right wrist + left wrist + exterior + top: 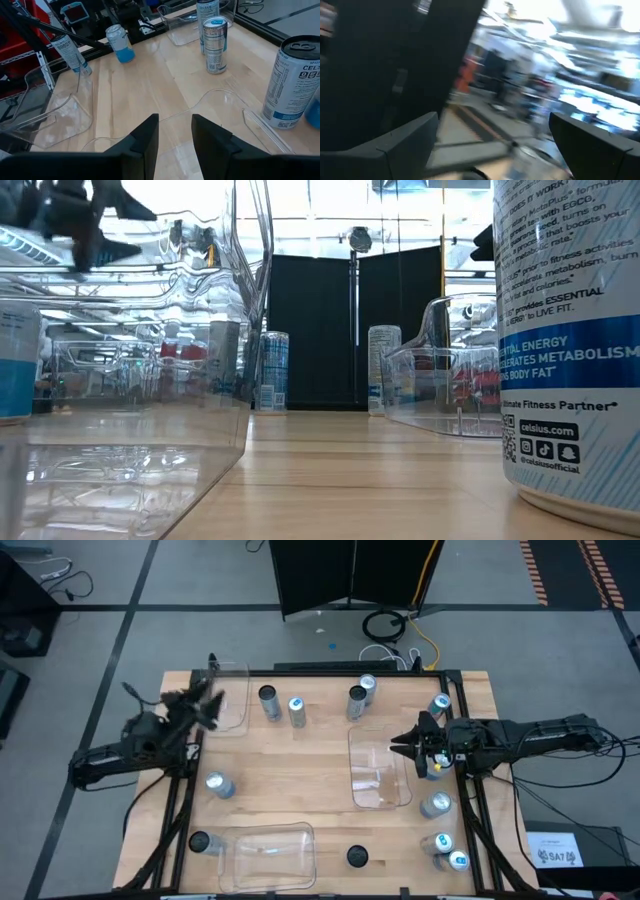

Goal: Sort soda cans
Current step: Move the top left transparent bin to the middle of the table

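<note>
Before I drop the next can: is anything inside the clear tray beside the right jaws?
No cans show inside the clear tray in the high view, only wood seen through its bottom. The right gripper sits at its right edge, jaws slightly apart and empty. Nothing covers the tray's inside.

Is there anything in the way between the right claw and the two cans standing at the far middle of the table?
Nothing visible blocks it. The right claw, fingers apart, sits over the clear tray; beyond the tray's low rim, bare wood runs to the two cans.
</note>
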`<state>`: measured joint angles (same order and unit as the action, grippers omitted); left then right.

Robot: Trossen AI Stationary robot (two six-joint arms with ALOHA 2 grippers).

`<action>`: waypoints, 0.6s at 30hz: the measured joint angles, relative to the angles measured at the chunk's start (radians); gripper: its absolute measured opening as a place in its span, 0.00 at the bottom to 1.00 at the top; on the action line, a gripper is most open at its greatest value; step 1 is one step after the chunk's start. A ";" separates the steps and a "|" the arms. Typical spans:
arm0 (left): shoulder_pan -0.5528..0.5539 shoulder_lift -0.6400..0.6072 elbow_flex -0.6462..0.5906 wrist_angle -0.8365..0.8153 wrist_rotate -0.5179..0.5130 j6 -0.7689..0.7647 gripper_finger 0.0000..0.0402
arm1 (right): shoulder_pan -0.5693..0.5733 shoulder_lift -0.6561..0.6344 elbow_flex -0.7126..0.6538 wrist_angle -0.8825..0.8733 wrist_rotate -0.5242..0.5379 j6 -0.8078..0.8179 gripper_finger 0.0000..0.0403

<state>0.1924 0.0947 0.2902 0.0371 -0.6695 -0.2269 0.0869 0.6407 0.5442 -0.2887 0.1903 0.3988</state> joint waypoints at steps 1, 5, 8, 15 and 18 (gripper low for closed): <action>0.011 0.015 0.046 -0.055 -0.027 0.002 0.97 | 0.000 0.000 0.000 0.000 0.000 0.000 0.27; 0.048 0.126 0.251 -0.316 -0.122 -0.007 0.97 | 0.000 0.000 0.000 0.000 0.000 -0.017 0.27; 0.077 0.243 0.398 -0.492 -0.182 -0.070 0.97 | 0.000 0.000 0.000 0.005 0.001 -0.026 0.27; 0.203 0.531 0.701 -0.870 -0.223 -0.160 0.97 | 0.000 0.000 0.000 0.039 0.001 -0.041 0.27; 0.289 0.638 0.791 -1.005 -0.202 -0.189 0.97 | 0.000 0.000 0.000 0.039 0.001 -0.041 0.27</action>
<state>0.4815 0.7328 1.0814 -0.9683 -0.8718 -0.4164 0.0872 0.6411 0.5442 -0.2501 0.1908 0.3576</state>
